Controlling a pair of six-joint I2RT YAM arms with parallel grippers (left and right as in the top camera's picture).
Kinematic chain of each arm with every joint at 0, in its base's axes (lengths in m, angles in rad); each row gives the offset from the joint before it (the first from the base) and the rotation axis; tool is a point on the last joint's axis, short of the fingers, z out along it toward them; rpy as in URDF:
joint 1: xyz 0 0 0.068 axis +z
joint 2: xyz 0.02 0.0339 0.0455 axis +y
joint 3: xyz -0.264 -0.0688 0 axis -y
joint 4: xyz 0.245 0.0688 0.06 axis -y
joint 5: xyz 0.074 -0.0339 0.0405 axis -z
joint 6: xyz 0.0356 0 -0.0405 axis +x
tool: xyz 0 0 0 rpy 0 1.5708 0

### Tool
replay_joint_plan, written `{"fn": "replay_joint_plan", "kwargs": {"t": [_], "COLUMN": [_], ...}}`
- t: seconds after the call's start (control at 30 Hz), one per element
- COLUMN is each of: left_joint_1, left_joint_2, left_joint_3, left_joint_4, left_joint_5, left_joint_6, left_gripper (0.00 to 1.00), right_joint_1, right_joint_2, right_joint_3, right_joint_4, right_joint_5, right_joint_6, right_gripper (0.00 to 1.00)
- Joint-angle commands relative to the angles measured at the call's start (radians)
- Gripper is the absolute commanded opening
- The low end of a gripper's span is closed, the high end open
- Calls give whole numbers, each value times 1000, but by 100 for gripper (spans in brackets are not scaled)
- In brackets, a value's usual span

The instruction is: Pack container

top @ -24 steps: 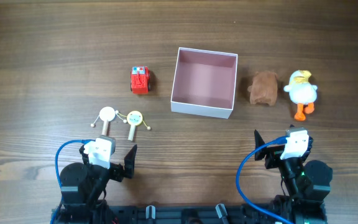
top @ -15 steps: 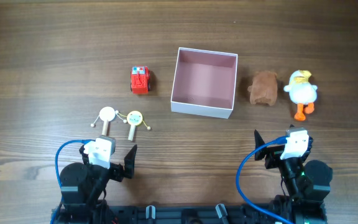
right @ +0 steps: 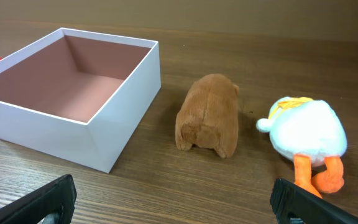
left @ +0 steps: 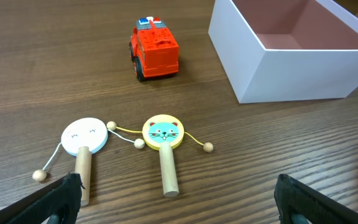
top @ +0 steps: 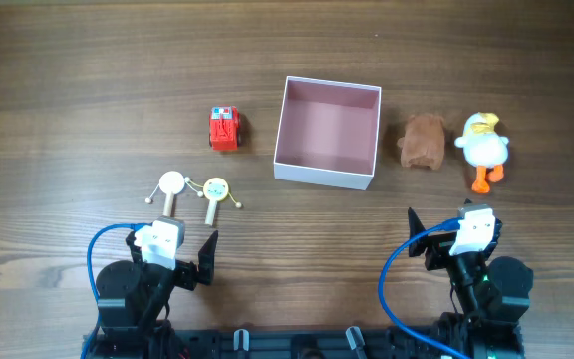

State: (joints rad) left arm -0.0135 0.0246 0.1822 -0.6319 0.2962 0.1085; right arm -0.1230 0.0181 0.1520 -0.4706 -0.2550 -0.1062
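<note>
The container (top: pixel 289 168) is a square white box with a pale pink inside, empty, at mid table; it also shows in the left wrist view (left: pixel 291 71) and the right wrist view (right: pixel 36 127). A red toy truck (top: pixel 224 128) (left: pixel 154 50) stands left of it. Two wooden rattle drums (top: pixel 171 187) (top: pixel 214 193) lie near my left gripper (top: pixel 179 239), which is open and empty (left: pixel 179 208). A brown plush (top: pixel 423 142) (right: pixel 210 114) and a white duck plush (top: pixel 482 146) (right: pixel 309 134) lie right of the box. My right gripper (top: pixel 441 231) is open and empty (right: pixel 173 208).
The wooden table top (top: pixel 88 70) carries everything. Blue cables loop at both arm bases along the front edge.
</note>
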Motion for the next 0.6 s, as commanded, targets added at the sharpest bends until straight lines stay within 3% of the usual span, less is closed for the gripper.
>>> {"fn": "replay_joint_plan", "kwargs": {"t": [0.0, 0.13, 0.23, 0.33, 0.47, 0.57], "left_joint_1": [5, 5, 5, 5, 5, 5], "left_joint_2": [-11, -11, -11, -11, -1, 66], "left_joint_3": [-15, -15, -15, -14, 7, 78], "left_joint_4": [-1, -6, 13, 64, 92, 107], "left_joint_5": [-16, -14, 87, 142, 140, 98], "left_joint_6": [30, 29, 29, -69, -170, -200], "left_gripper": [100, 100, 100, 100, 100, 100], "right_joint_1": [4, 4, 4, 4, 4, 5], "right_joint_2": [-9, -9, -9, -9, 19, 137], "right_joint_3": [-4, -4, -4, -3, 37, 156], "right_joint_4": [2, 6, 6, 11, 5, -2], "right_joint_5": [-22, -68, -69, -83, -143, -130], "right_joint_6": [6, 143, 253, 385, 328, 238], "right_gripper": [100, 100, 100, 100, 100, 100]}}
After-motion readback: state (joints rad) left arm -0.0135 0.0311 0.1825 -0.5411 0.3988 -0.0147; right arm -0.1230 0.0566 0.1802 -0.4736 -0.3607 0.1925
